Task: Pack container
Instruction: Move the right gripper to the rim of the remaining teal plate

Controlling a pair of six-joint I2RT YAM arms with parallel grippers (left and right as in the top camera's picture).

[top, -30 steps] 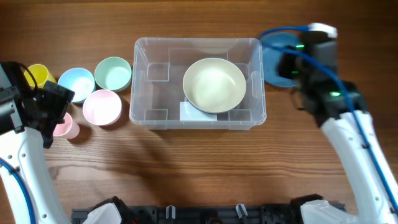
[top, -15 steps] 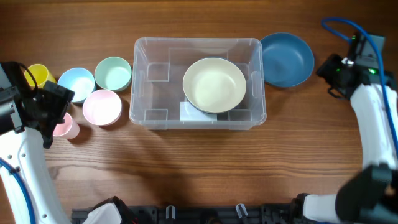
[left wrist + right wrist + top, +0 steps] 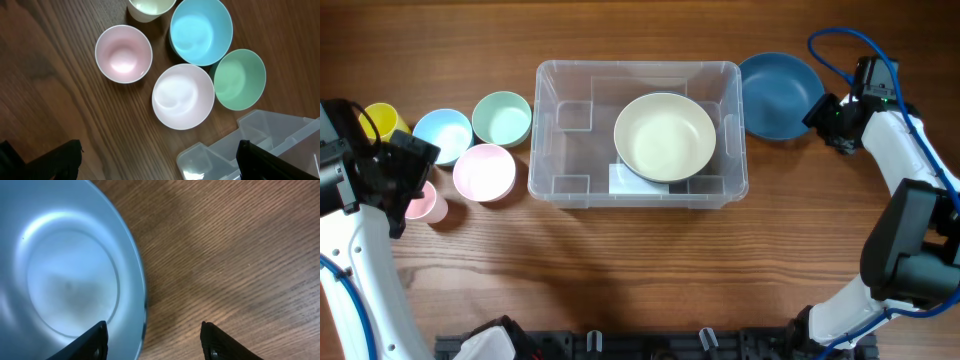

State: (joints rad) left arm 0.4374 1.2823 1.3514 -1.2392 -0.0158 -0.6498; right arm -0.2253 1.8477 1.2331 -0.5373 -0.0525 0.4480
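Observation:
The container (image 3: 636,65), a large clear bin, stands mid-table with a cream bowl (image 3: 664,136) inside it. To its right sits a dark blue bowl (image 3: 778,95). My right gripper (image 3: 817,113) is at that bowl's right edge. In the right wrist view the right gripper (image 3: 155,341) is open, straddling the blue bowl's (image 3: 65,270) rim, one finger over the inside and one over the table. My left gripper (image 3: 410,168) hovers open at the far left. In the left wrist view the left gripper (image 3: 160,162) holds nothing, and a corner of the container (image 3: 260,145) shows.
Left of the bin is a cluster: a yellow cup (image 3: 380,121), light blue bowl (image 3: 442,134), green bowl (image 3: 502,118), pale pink bowl (image 3: 484,171) and small pink cup (image 3: 425,204). The left wrist view shows the pink cup (image 3: 123,53) and pale pink bowl (image 3: 183,96).
The right arm swung off the blue bowl to the right, then came back in to the bowl's right rim. The left arm and all the bowls have stayed put.

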